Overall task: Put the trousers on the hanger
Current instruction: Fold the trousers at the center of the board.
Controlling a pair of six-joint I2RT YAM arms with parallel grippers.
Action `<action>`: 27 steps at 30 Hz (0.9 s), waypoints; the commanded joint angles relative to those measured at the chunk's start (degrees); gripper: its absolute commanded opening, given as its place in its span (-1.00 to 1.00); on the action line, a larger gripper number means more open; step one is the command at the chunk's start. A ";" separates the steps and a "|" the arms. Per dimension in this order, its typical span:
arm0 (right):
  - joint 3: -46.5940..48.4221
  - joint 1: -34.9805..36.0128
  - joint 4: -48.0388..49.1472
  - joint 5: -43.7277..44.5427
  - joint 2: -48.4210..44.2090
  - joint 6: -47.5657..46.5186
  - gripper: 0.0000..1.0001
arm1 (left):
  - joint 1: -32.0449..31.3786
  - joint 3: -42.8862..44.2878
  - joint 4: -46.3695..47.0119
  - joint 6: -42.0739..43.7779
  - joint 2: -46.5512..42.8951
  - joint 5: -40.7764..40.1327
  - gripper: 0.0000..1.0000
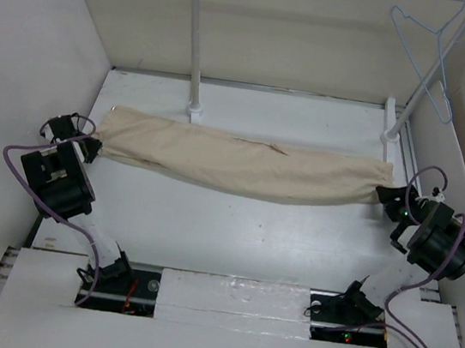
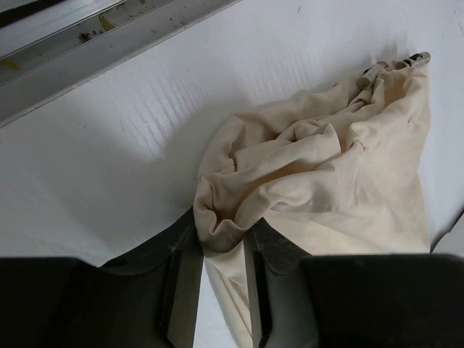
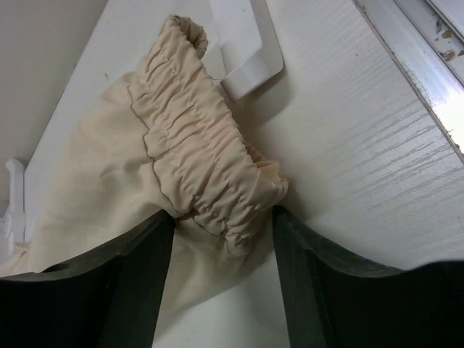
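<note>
So, the trousers lie stretched flat across the far half of the counter, one end by the left edge and the other by the right edge. The left pincer has its jaws narrowed onto a bunched fold of the leg end, with cloth squeezed between them, so I'd call that a grip. The right pincer stands much wider around the gathered waistband. The elastic fills the gap, but I can't tell if it's actually clamped or just straddled. The hanger hangs off the rack above the far right corner, well apart from the cloth.

Handling-wise, I reckon this stuff is light, floppy and wrinkly. It has zero stiffness, so the middle will sag once the ends lift. It's not fragile and not very slippery. The waistband is the best handle, thick and ribbed. The thin leg end could slide out unless a good bunch is pinched.
</note>
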 commanded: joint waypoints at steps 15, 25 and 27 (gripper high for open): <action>1.52 2.76 15.80 2.90 6.59 5.85 -1.00 | 0.13 3.13 2.90 2.13 -0.29 -0.22 -1.00; 7.47 6.36 -14.66 7.20 -24.59 -7.76 -1.00 | 0.13 5.86 -0.52 -1.82 -14.08 -3.39 -1.00; 9.59 6.97 -20.88 7.65 -31.54 -10.05 -1.00 | 0.13 6.64 -1.22 -4.09 -15.67 -2.86 -1.00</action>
